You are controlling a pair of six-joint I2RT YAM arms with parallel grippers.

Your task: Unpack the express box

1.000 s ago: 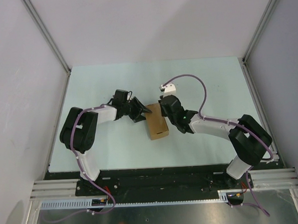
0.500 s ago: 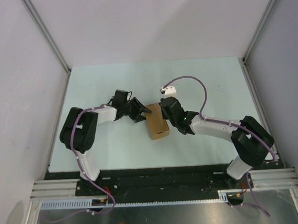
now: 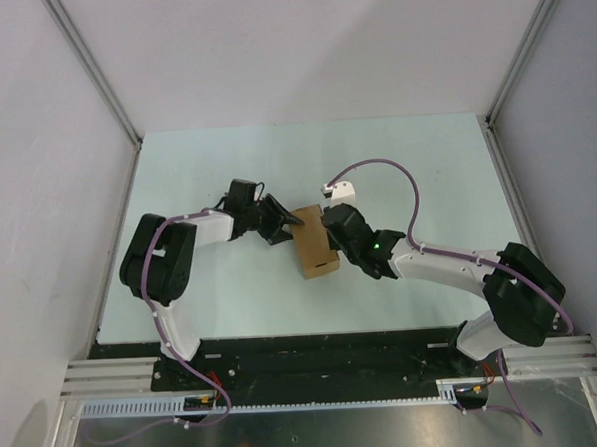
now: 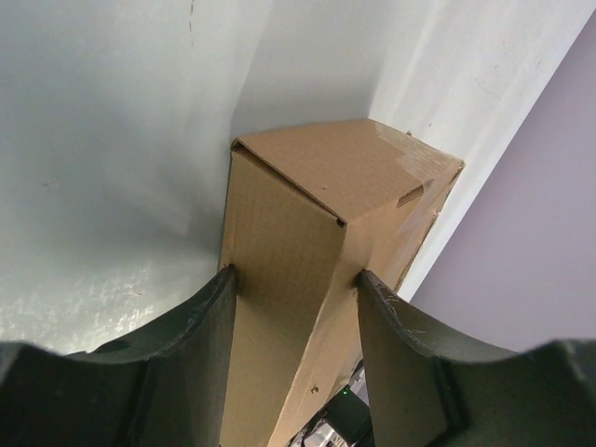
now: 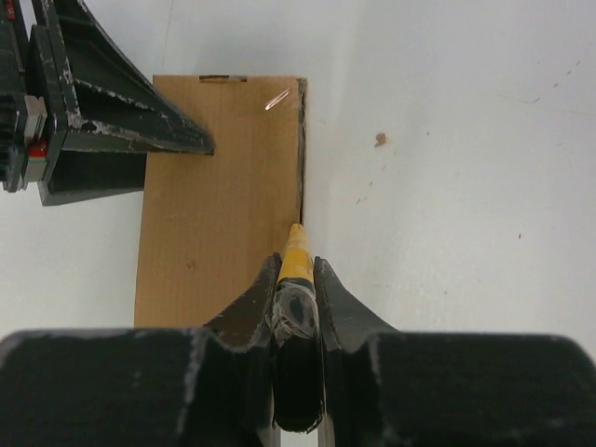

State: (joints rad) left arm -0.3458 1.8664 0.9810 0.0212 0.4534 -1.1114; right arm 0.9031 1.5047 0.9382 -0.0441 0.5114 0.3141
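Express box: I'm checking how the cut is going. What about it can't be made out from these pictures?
- Inside of the express box: in every view, the closed cardboard hides it.
- Blade of the utility knife: too small to see at the box edge in the right wrist view. In the top view the right gripper covers it.
- Box's near end: in the left wrist view, cut off by the bottom edge between the left gripper fingers.

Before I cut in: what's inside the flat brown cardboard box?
Nothing shows: the brown cardboard box is closed, its lid covering any contents. The yellow-and-black utility knife in the right gripper only meets its side seam.
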